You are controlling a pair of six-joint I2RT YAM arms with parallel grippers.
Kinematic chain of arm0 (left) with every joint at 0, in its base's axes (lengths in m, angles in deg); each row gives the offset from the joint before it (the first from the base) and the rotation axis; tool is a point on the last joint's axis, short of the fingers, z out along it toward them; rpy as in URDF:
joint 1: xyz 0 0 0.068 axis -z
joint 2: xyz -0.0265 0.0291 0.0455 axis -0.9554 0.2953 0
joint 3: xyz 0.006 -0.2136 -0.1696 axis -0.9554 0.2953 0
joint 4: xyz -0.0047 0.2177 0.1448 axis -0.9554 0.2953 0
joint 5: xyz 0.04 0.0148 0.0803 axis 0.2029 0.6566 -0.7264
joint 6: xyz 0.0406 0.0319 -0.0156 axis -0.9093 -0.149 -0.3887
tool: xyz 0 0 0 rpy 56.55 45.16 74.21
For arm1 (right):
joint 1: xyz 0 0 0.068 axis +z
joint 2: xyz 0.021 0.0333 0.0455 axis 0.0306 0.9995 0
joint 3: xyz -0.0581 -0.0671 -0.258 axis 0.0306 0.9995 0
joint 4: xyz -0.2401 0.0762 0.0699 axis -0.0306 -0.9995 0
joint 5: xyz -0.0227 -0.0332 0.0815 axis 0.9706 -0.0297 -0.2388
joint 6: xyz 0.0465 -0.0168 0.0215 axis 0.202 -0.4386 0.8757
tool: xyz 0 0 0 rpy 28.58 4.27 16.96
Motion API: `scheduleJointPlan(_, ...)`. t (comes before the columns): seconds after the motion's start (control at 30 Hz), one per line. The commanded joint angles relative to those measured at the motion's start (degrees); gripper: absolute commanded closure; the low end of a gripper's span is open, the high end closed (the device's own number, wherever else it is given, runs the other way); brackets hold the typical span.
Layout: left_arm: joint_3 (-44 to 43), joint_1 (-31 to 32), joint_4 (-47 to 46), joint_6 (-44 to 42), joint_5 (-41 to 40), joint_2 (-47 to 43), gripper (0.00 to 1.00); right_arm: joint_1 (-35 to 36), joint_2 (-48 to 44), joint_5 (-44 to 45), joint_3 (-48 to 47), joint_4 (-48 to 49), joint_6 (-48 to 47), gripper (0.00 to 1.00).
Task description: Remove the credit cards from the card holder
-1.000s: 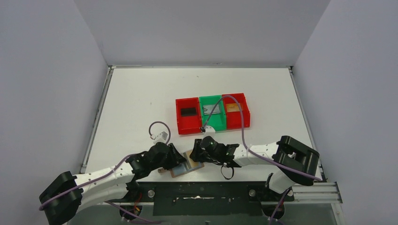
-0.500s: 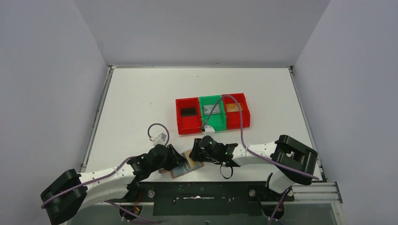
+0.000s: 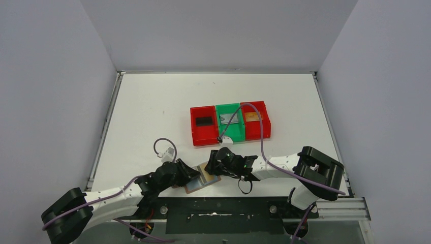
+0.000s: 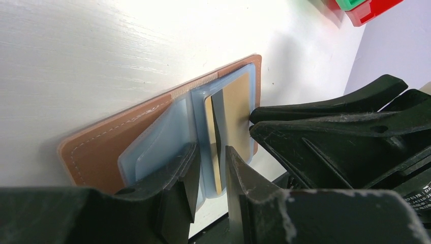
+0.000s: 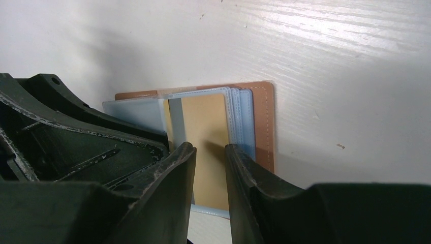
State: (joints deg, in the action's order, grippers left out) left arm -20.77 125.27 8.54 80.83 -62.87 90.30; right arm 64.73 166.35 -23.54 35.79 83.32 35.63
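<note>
Mid-extraction: both claws are on the open card holder (image 3: 202,179); the gold card (image 5: 203,127) is not out yet.
The card holder lies flat at the near edge of the surface (image 3: 152,112), between the arms. Left claw (image 4: 211,152): jaws narrow, straddling a raised pocket leaf (image 4: 203,127) with a card edge in it; can't tell if it's clamped. Right claw (image 5: 210,150): slightly parted, nothing between, tips at the gold card. Next, my guess: one claw pins the card holder, the other pinches the card edge and slides it straight out.

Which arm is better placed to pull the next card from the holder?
Left, probably: the left gripper straddles an edge of the gold card in the card holder; the right gripper sits at the holder's rim, seemingly steadying it.
</note>
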Motion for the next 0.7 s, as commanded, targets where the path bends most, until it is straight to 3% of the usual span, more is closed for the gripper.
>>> scheduleJointPlan(0.0,0.2,-0.3,-4.0,0.0,-1.0,0.7,0.76,0.1,0.1,0.8,0.5,0.1,0.4,0.7)
scheduleJointPlan(0.33,-1.1,-0.6,-6.7,-0.6,1.1,6.1,0.84,0.1,0.3,1.0,0.6,0.2,0.7,0.7)
scheduleJointPlan(0.67,0.2,-0.7,-0.5,0.2,-0.3,0.5,1.0,0.1,0.0,2.7,0.7,-1.2,1.6,0.69)
